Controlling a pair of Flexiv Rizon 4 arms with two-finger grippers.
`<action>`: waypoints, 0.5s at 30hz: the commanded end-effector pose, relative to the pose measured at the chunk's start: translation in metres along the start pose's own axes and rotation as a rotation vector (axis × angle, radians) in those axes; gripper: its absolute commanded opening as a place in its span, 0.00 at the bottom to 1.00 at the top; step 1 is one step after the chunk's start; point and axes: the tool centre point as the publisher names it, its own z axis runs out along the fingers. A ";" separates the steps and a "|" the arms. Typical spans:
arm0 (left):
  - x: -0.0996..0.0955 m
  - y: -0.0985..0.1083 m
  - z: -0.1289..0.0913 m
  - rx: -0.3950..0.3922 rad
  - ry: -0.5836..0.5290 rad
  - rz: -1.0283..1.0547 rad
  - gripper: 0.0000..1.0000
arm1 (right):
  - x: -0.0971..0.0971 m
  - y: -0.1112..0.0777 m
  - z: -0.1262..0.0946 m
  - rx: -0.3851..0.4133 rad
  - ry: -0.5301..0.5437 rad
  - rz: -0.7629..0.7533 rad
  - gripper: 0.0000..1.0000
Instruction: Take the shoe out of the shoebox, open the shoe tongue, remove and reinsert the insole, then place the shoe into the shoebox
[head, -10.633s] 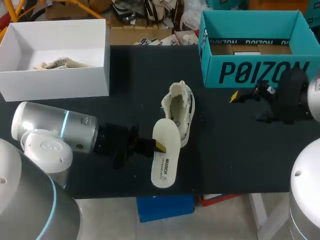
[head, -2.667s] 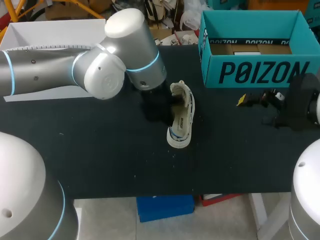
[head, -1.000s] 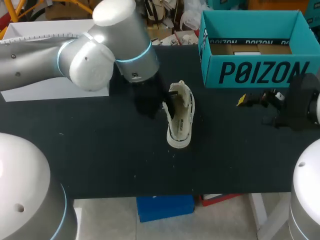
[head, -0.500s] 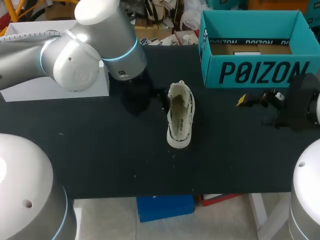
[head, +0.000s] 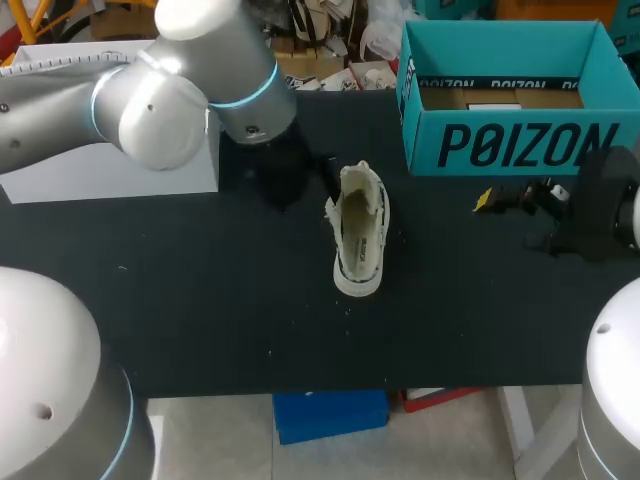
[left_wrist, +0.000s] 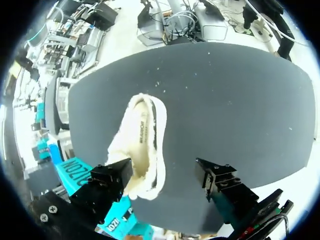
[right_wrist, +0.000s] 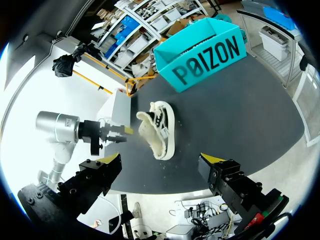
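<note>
Head view shows the cream shoe (head: 358, 235) lying on the black table (head: 200, 320) near its middle, with its toe toward 12 o'clock and its heel toward 6. At 3 o'clock of the shoe, well apart from it, is the right pincer (head: 484, 200). In the right wrist view its yellow-tipped fingers (right_wrist: 111, 160) stand wide apart with nothing between them. At 11 o'clock of the shoe, near the toe, is the left pincer (left_wrist: 162, 169). The left wrist view shows its jaws spread and the shoe lying ahead between them, not clamped, with the insole (left_wrist: 145, 140) inside the shoe. Farther off, the teal shoebox (head: 510, 95) stands at 1 o'clock of the shoe. A white box (head: 60, 175) stands at 10 o'clock, partly behind the left arm (head: 170, 90).
</note>
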 end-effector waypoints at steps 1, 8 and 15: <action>0.012 0.023 0.009 -0.003 -0.107 -0.077 0.00 | 0.001 0.000 0.000 0.002 -0.001 0.000 1.00; 0.009 0.055 0.017 -0.001 -0.233 -0.214 0.00 | 0.001 0.000 0.000 0.002 -0.001 0.000 1.00; -0.012 0.083 0.030 -0.022 -0.275 -0.257 0.00 | 0.001 0.000 0.000 0.002 -0.001 0.000 1.00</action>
